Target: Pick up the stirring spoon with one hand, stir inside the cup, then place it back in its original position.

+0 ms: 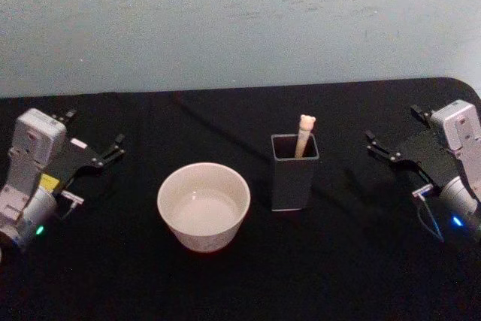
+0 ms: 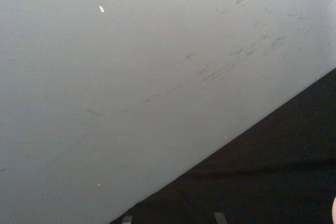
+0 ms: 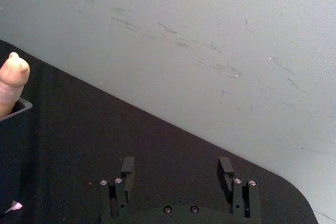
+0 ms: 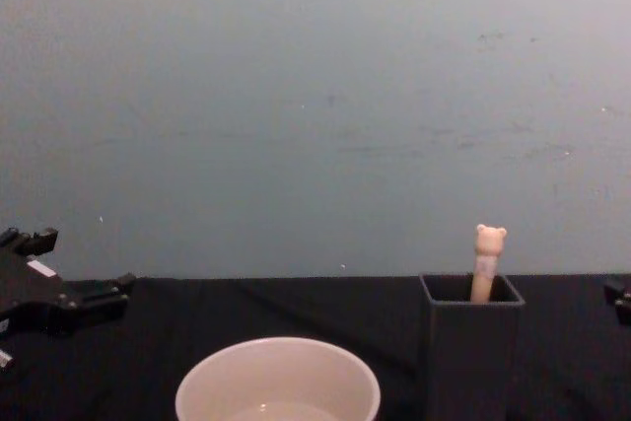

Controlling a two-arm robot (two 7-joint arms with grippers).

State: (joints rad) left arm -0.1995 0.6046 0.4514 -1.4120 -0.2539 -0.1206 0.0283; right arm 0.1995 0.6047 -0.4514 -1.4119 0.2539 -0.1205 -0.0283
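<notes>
Black tabletop point(image 1: 113, 283), and nothing has started yet. The stirring spoon point(image 1: 304, 131) stands in the holder point(image 1: 291, 186), with its cream bear-topped handle poking above the rim at the holder's 12 o'clock side. Its stem and bowl are hidden inside. The cup point(image 1: 201, 237) sits at the holder's 9 o'clock, near it but not touching, mouth up and wide open for the stir.

Out at the holder's 3 o'clock, well apart, the right tool point(image 1: 373, 144) hangs with its fingers spread and nothing between them. The right wrist view backs that up, showing two black fingertips point(image 3: 127, 167) set wide with only tabletop in the gap. Over at the cup's 9 o'clock the left tool point(image 1: 113, 148) is parked, also released and empty.

So by my reading every step is ahead — reach in, grip the handle, lift the spoon clear of the holder, carry it to the cup, stir, then bring it home. The right tool looks better placed for the job.
</notes>
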